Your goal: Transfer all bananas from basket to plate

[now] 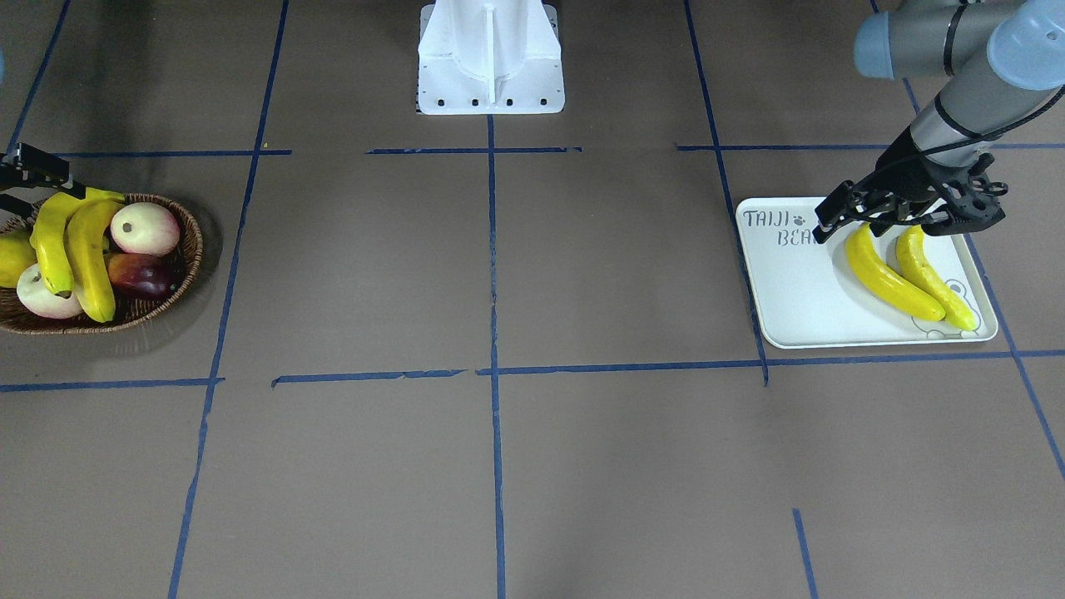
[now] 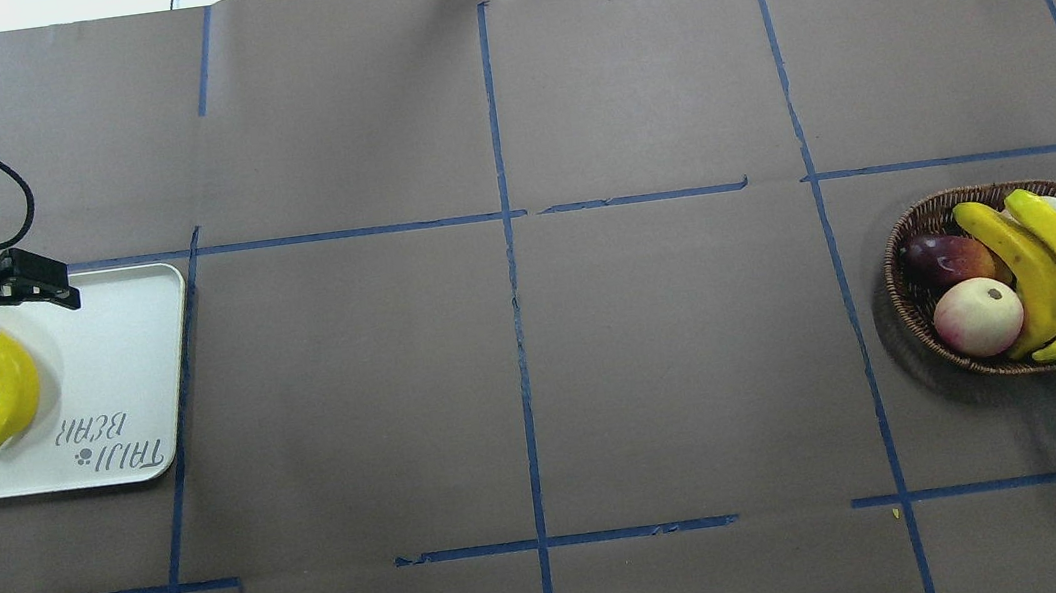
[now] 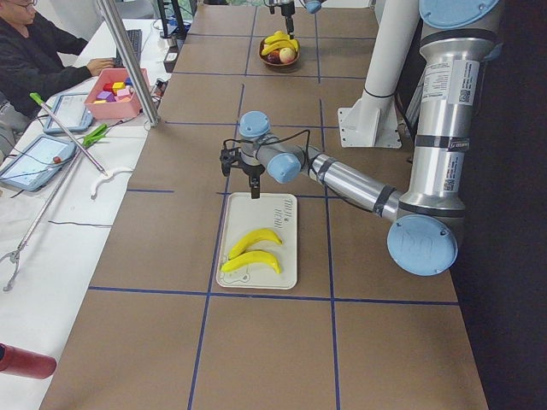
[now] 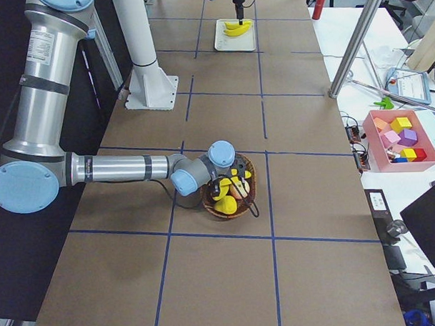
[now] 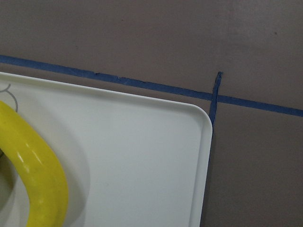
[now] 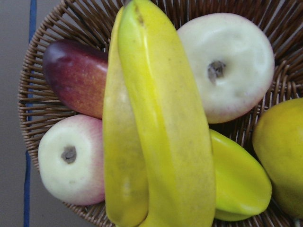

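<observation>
Four bananas [image 1: 886,281] in all. Two lie on the plate [image 1: 799,304], lettered "TAIJI BEAR", near the surface's left edge. Two top the basket [image 1: 181,293] near its right edge, over two pale apples [image 1: 146,227] and one dark red fruit [image 1: 143,279]. Left jaws are spread and empty above the plate; right jaws are spread above the basket's bananas, holding nothing.

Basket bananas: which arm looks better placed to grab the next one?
Right. The right gripper hangs open over the two bananas in the basket; the left gripper is far off at the plate.
</observation>
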`<state>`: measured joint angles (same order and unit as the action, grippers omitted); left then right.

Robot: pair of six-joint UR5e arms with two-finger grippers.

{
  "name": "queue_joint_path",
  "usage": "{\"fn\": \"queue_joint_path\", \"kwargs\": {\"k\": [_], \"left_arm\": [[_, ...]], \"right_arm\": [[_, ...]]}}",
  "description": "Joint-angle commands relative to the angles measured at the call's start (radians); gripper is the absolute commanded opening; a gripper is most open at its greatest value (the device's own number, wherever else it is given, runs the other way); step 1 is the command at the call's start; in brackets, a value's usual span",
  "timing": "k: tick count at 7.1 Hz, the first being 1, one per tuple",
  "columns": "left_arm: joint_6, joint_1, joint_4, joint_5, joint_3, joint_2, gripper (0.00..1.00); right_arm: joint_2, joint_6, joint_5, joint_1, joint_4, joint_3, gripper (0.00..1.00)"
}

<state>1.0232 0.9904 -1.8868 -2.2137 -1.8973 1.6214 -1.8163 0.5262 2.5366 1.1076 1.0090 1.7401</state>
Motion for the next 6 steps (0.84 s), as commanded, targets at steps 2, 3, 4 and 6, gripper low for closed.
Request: {"fn": "queue_joint_path", "kwargs": {"k": [2,3,4,6], "left_arm": [[0.006,-0.006,-0.002,0.0,0.0,0.0,0.99],[0.005,-0.006,-0.002,0.002,0.0,0.0,0.99],[0.005,-0.007,-0.002,0.005,0.001,-0.002,0.99],[0.005,-0.007,-0.002,0.009,0.001,-0.002,0.99]], "right_arm": [[0.008,-0.012,-0.001,-0.002,-0.009,-0.014,0.23],[0.008,-0.012,-0.001,-0.002,-0.013,-0.013,0.11],[0.006,-0.006,0.001,0.0,-0.062,-0.016,0.02],[-0.018,-0.002,0.005,0.008,-0.136,-0.014,0.0]]}}
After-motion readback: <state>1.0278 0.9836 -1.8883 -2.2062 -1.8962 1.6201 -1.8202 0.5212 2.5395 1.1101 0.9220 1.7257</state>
